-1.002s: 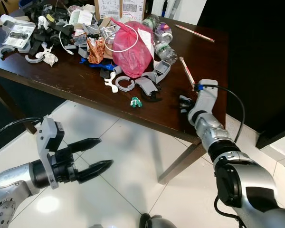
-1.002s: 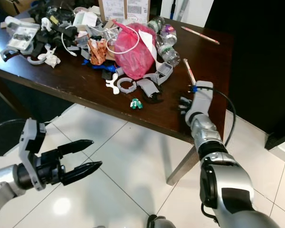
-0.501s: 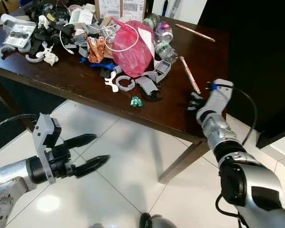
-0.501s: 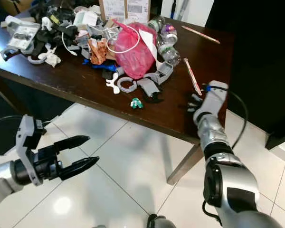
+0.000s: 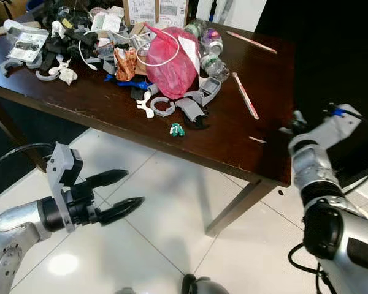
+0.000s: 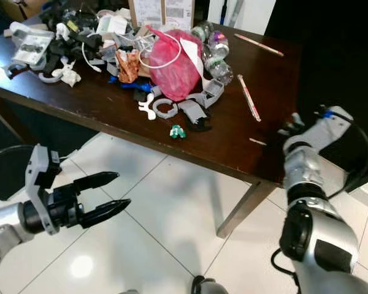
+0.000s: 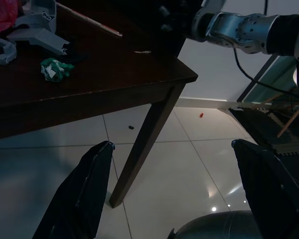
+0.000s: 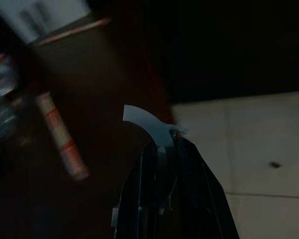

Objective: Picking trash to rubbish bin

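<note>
The right gripper (image 8: 164, 149), off the dark wooden table's (image 5: 233, 147) right edge, pinches a thin pale paper scrap (image 8: 147, 123): light, flimsy, best held by its edge. The left gripper (image 5: 119, 191) hangs open.

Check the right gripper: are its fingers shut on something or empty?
Shut on a scrap. In the right wrist view the right gripper has its black fingers pressed together, with a pale scrap of paper sticking out between their tips.

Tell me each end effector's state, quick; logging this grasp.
Left end effector: open, empty, high over the floor tiles.
Right end effector: shut on a small white paper scrap, beyond the table corner.
</note>
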`<state>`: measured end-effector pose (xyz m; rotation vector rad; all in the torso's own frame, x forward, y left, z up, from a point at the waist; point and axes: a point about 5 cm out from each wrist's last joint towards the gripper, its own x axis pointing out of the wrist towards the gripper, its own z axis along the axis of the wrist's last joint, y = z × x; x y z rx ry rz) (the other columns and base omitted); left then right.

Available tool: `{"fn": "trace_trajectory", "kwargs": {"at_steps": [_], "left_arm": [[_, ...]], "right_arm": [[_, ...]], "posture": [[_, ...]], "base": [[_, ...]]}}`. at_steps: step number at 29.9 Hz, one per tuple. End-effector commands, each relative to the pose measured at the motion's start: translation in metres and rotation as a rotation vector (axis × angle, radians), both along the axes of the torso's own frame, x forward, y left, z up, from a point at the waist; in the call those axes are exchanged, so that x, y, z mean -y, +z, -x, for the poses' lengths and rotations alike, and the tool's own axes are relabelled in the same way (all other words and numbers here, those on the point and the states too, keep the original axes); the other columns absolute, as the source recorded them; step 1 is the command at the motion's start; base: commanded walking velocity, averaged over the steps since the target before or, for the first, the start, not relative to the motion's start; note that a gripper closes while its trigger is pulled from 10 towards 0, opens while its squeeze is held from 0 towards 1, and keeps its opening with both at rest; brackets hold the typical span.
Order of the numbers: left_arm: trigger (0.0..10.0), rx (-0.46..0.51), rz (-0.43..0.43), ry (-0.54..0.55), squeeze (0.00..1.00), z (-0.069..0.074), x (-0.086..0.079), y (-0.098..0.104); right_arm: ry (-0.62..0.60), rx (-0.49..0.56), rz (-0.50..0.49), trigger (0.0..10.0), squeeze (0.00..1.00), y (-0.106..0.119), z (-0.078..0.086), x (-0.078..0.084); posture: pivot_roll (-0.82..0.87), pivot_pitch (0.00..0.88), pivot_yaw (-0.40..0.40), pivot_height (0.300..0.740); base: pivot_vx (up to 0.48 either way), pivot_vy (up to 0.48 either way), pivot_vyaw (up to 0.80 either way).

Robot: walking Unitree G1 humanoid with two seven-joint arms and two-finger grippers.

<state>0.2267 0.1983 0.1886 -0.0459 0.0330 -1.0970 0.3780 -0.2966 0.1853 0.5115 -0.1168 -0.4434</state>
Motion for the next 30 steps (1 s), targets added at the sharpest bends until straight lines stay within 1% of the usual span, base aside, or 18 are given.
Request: {"fn": "trace_trajectory", "kwargs": {"at_steps": [1, 2, 3, 5, 6, 8, 9, 10, 12, 13, 15, 17, 18, 19, 21, 24, 28, 30], "left_arm": [[10.0, -0.01, -0.014, -0.015, 0.0, 0.001, 0.002, -0.004], [10.0, -0.012, -0.012, -0.017, 0.0, 0.001, 0.003, -0.005], [10.0, -0.012, -0.012, -0.017, 0.0, 0.001, 0.003, -0.005], [10.0, -0.015, -0.006, -0.017, 0.0, 0.0, 0.004, -0.008], [10.0, -0.015, -0.006, -0.017, 0.0, 0.0, 0.004, -0.008], [10.0, -0.021, -0.004, -0.014, 0.0, -0.001, 0.005, -0.011], [10.0, -0.027, -0.003, -0.012, 0.0, -0.002, 0.006, -0.013], [10.0, -0.032, -0.002, -0.009, 0.0, -0.002, 0.006, -0.015], [10.0, -0.044, -0.004, 0.001, 0.0, -0.003, 0.005, -0.019], [10.0, -0.044, -0.004, 0.001, 0.0, -0.003, 0.005, -0.019], [10.0, -0.069, -0.013, 0.02, 0.0, -0.005, 0.004, -0.027], [10.0, -0.102, -0.023, 0.049, 0.0, -0.007, 0.002, -0.039], [10.0, -0.102, -0.023, 0.049, 0.0, -0.007, 0.002, -0.039], [10.0, -0.116, -0.027, 0.061, 0.0, -0.007, 0.0, -0.044], [10.0, -0.183, -0.016, 0.114, 0.0, -0.009, -0.006, -0.065], [10.0, -0.218, -0.01, 0.14, 0.0, -0.008, -0.009, -0.075], [10.0, -0.357, -0.008, 0.249, 0.0, -0.002, -0.021, -0.118], [10.0, -0.387, -0.006, 0.267, 0.0, 0.0, -0.023, -0.126]], "right_arm": [[-0.071, -0.045, -0.002, 0.0, 0.0, -0.013, 0.01, 0.014], [-0.125, -0.069, 0.015, 0.0, 0.0, -0.016, 0.017, 0.026], [-0.125, -0.069, 0.015, 0.0, 0.0, -0.016, 0.017, 0.026], [-0.218, -0.127, 0.057, 0.0, 0.0, -0.023, 0.032, 0.046], [-0.218, -0.127, 0.057, 0.0, 0.0, -0.023, 0.032, 0.046], [-0.288, -0.208, 0.12, 1.7, 0.0, -0.032, 0.046, 0.062], [-0.313, -0.256, 0.161, 5.0, 0.0, -0.038, 0.053, 0.069], [-0.332, -0.307, 0.203, 10.0, 0.0, -0.044, 0.06, 0.075], [-0.351, -0.383, 0.258, 10.0, 0.0, -0.054, 0.071, 0.082], [-0.351, -0.383, 0.258, 10.0, 0.0, -0.054, 0.071, 0.082], [-0.355, -0.472, 0.288, 10.0, 0.0, -0.07, 0.083, 0.086], [-0.352, -0.563, 0.272, 10.0, 0.0, -0.093, 0.099, 0.088], [-0.352, -0.563, 0.272, 10.0, 0.0, -0.093, 0.099, 0.088], [-0.353, -0.6, 0.264, 10.0, 0.0, -0.102, 0.107, 0.088], [-0.329, -0.718, 0.258, 10.0, 0.0, -0.131, 0.126, 0.083], [-0.314, -0.764, 0.254, 10.0, 0.0, -0.143, 0.134, 0.079], [-0.28, -0.908, 0.202, 10.0, 0.0, -0.183, 0.166, 0.062], [-0.267, -0.933, 0.194, 10.0, 0.0, -0.19, 0.171, 0.058]], "posture": [[0.21, 0.141, -0.055, 0.74], [0.21, 0.14, -0.056, 0.74], [0.21, 0.14, -0.056, 0.74], [0.2, 0.135, -0.059, 0.74], [0.2, 0.135, -0.059, 0.74], [0.2, 0.133, -0.061, 0.74], [0.2, 0.133, -0.061, 0.74], [0.2, 0.132, -0.061, 0.74], [0.2, 0.13, -0.061, 0.74], [0.2, 0.13, -0.061, 0.74], [0.2, 0.13, -0.061, 0.74], [0.2, 0.128, -0.06, 0.74], [0.2, 0.128, -0.06, 0.74], [0.2, 0.128, -0.06, 0.74], [0.19, 0.126, -0.059, 0.74], [0.19, 0.127, -0.057, 0.74], [0.18, 0.126, -0.054, 0.74], [0.18, 0.127, -0.049, 0.74]], "base": [[0.0, 0.0, 0.0], [0.0, 0.0, 0.0], [0.0, 0.0, 0.0], [0.0, 0.0, 0.0], [0.0, 0.0, 0.0], [0.0, 0.0, 0.0], [0.0, 0.0, 0.0], [0.0, 0.0, 0.0], [0.0, 0.0, 0.0], [0.0, 0.0, 0.0], [0.0, 0.0, 0.0], [0.0, 0.0, 0.0], [0.0, 0.0, 0.0], [0.0, 0.0, 0.0], [0.0, 0.0, 0.0], [0.0, 0.0, 0.0], [0.0, 0.0, 0.0], [0.0, 0.0, 0.0]]}}
